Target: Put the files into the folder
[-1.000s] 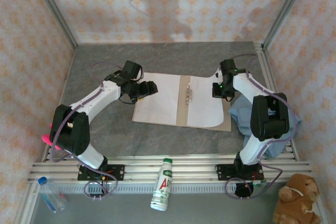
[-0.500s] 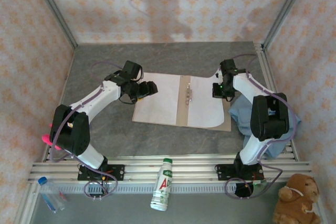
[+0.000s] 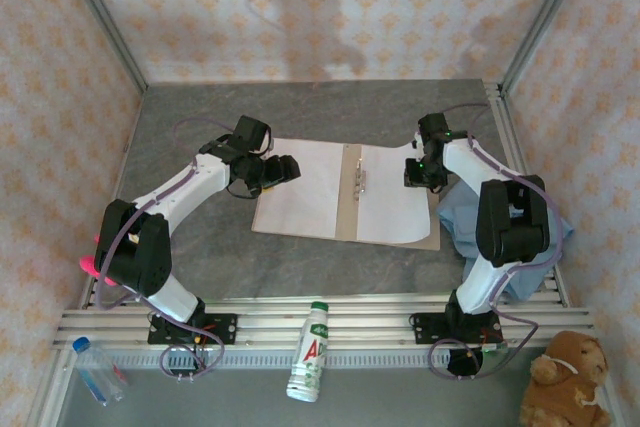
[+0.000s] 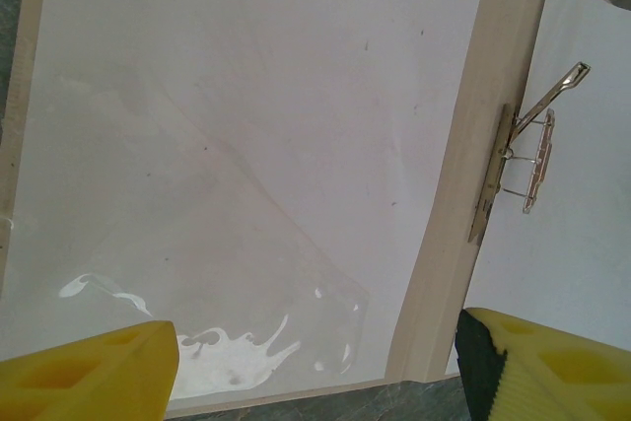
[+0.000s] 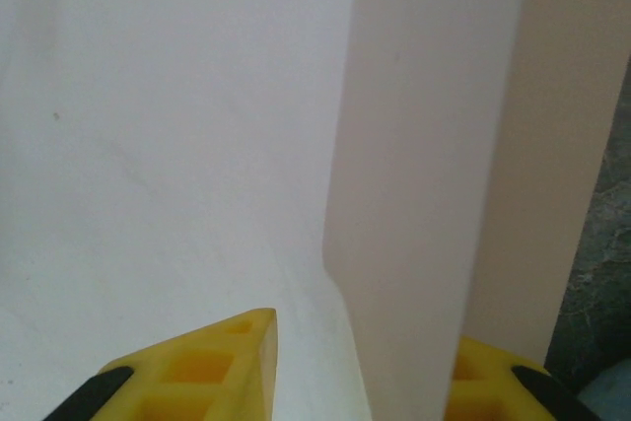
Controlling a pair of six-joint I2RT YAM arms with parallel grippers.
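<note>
Jaws wide on left arm (image 3: 190, 182) over the folder (image 3: 346, 219), narrowly parted on right arm (image 3: 466, 161).

Left arm (image 3: 180, 187) and right arm (image 3: 470, 162) angled inward, left fingers (image 4: 89, 377) wide apart, right fingers (image 5: 197, 377) narrowly parted.

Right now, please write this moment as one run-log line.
folder: open on table; left gripper: open, over folder; right gripper: open, at sheet edge

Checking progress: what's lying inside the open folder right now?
A white sheet covers the right flap of the folder, by the metal fastener; anything beneath that sheet is hidden.
</note>
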